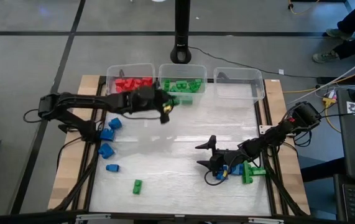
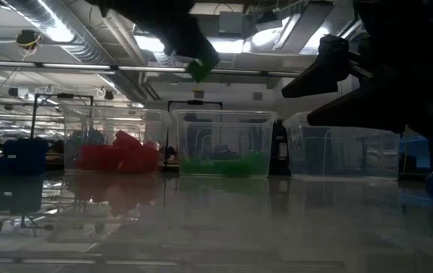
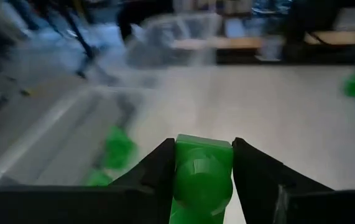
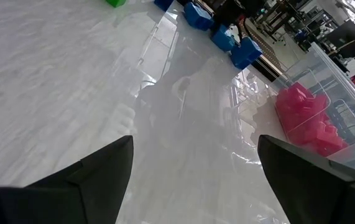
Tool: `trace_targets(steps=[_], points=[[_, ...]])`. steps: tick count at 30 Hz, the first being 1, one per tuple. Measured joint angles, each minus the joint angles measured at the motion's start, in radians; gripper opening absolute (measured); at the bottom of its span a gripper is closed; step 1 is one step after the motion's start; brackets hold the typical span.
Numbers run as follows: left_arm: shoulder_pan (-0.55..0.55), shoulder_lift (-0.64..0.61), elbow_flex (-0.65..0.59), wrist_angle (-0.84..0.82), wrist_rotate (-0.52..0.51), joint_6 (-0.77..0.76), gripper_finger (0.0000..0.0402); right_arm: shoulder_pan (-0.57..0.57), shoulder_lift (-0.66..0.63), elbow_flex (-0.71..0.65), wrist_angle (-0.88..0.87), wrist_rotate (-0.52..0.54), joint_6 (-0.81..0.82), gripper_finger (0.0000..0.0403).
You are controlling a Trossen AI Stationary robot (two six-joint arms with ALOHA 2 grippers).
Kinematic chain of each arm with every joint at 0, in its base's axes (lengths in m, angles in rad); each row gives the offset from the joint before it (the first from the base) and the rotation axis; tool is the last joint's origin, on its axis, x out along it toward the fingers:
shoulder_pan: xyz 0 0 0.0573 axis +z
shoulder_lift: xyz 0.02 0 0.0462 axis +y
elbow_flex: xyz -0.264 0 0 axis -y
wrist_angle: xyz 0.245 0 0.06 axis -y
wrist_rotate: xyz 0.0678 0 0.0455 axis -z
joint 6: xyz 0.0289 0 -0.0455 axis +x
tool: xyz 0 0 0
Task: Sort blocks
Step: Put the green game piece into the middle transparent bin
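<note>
- High view: your left gripper [image 1: 162, 112] carries a small green studded plastic brick [image 1: 166, 109] just short of the clear plastic bin of green bricks [image 1: 182, 74], between the clear bin of red bricks [image 1: 129, 77] and an empty-looking clear bin [image 1: 239, 82]. Blue bricks [image 1: 107, 132] wait on the table's left.
- Low view: the brick [image 2: 201, 67] hangs high, likely for dropping.
- Left wrist view: both fingers [image 3: 154, 175] clamp the brick [image 3: 201, 174].
- Right wrist view: your right gripper [image 4: 193, 165] hovers low, jaws spread wide, empty.

place: robotics lab / workshop
ceiling: exposed ducts [image 2: 87, 49], strip lights [image 2: 57, 30]
floor: loose cables [image 1: 314, 78]
rig: camera post [image 1: 182, 31] at the tabletop's [image 1: 183, 137] far edge
</note>
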Motion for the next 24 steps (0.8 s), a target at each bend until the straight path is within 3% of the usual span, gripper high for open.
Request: trace_targets(steps=[13, 24], points=[[0.266, 0.151, -0.001, 0.236, 0.001, 0.076, 0.0128, 0.0, 0.0, 0.0, 0.003, 0.008, 0.0, 0.0344], [0.333, 0.209, -0.001, 0.276, 0.002, 0.046, 0.0212, 0.0, 0.0, 0.0, 0.0, 0.008, 0.0, 0.0344]])
